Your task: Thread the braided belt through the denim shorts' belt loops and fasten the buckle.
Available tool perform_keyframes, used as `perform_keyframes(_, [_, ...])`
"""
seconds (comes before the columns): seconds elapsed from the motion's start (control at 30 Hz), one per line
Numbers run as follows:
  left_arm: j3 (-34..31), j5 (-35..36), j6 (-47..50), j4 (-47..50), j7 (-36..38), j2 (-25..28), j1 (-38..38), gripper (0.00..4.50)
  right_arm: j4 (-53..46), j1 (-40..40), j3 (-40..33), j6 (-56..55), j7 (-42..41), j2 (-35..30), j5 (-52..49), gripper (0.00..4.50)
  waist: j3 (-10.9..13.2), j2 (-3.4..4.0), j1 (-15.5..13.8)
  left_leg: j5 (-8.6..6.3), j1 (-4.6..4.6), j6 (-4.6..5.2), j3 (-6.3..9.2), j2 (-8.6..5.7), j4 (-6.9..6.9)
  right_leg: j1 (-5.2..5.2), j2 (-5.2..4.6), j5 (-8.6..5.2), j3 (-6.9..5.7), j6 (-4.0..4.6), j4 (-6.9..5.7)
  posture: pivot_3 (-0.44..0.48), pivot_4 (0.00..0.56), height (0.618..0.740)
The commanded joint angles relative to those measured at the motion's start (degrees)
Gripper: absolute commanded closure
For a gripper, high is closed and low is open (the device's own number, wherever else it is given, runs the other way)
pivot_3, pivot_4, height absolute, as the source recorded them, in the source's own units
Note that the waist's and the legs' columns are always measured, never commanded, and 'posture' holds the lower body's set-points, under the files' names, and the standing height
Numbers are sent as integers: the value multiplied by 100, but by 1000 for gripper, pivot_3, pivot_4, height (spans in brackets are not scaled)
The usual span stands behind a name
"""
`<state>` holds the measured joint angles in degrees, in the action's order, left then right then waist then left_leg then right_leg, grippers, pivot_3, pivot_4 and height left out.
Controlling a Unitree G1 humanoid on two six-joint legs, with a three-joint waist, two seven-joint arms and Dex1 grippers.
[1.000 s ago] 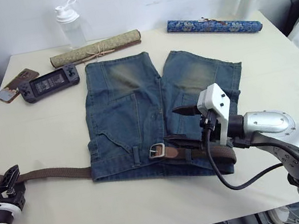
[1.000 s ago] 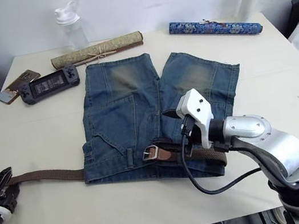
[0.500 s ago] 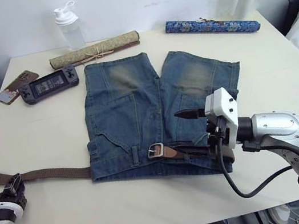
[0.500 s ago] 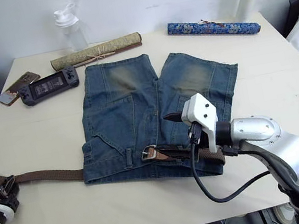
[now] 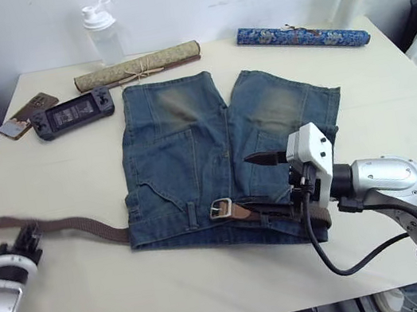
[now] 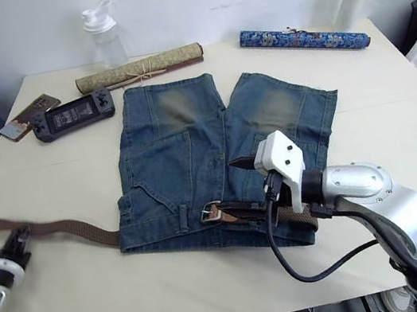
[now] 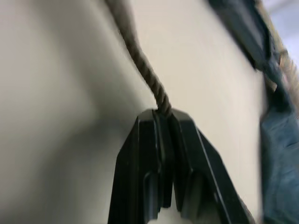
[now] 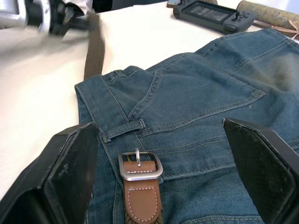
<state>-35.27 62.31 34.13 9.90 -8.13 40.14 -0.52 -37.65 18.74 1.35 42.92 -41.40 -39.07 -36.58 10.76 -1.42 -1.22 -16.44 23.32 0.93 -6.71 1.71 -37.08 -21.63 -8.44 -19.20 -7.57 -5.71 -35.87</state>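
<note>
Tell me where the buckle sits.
The buckle lies on the denim shorts at the waistband's middle, just off the right gripper.

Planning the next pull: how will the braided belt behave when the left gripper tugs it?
Probably floppy: the braided belt curves loosely across the table. Its woven surface likely grips well in the left gripper, shut on it. A tug may drag the denim shorts too, since it passes through their waistband.

right arm (image 5: 394, 180): silver shell | white wrist block | black cable | black jaws
</note>
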Motion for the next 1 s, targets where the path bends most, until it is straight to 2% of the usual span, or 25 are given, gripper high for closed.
perform_keyframes(0.03, [875,-2007,-1036,1029,801,703,-68,4446,-230,-16,-133,-18,8,-84,-86,0,2,5,1,-3,0,1,-4,-4,3,-1,-2,1,2,-1,3,0,150,717])
perform_keyframes(0.17, [2540,-4903,-2429,1547,1661,1890,161,4446,-220,73,-56,-119,42,-162,136,0,6,23,20,-23,-2,-4,-41,-4,21,-16,5,1,8,-3,21,0,150,717])
perform_keyframes(0.27, [3158,-6344,-3351,1408,2009,2298,185,4446,-205,153,145,-460,90,-284,679,0,6,21,63,3,-1,25,-99,0,77,-66,33,1,6,-3,18,0,150,717])
perform_keyframes(0.33, [3397,-7033,-3776,1227,2152,2409,182,4446,-186,197,307,-727,90,-352,1067,0,6,21,93,23,8,21,-113,13,86,-90,42,0,9,-2,0,0,150,717])
perform_keyframes(0.43, [3321,-7092,-3994,977,2202,2001,151,4446,-34,273,720,-1471,134,-426,1959,0,6,22,142,26,4,19,-133,31,93,-102,72,-2,20,3,-6,0,150,717])
perform_keyframes(0.5, [3302,-7147,-4068,830,2305,1794,93,4446,280,307,1252,-2311,472,-388,3096,0,6,20,146,25,1,21,-141,43,87,-101,76,-2,26,2,-9,0,150,717])
perform_keyframes(0.57, [3276,-7104,-4091,812,2434,1577,41,4446,360,215,1661,-2663,478,-267,3531,0,7,19,141,24,-1,22,-146,44,73,-102,72,-2,31,2,-6,0,150,717])
perform_keyframes(0.77, [3082,-7073,-3965,929,2669,1138,-93,4446,454,207,2182,-2369,556,739,3565,0,9,17,140,18,-2,31,-148,55,5,-100,68,-2,44,2,-54,0,150,717])
perform_keyframes(1.0, [2890,-7106,-3937,978,2889,878,-186,4446,1240,579,2189,-1899,487,1673,3246,0,7,15,148,6,-8,38,-148,55,-15,-99,36,-1,51,4,-96,0,150,717])
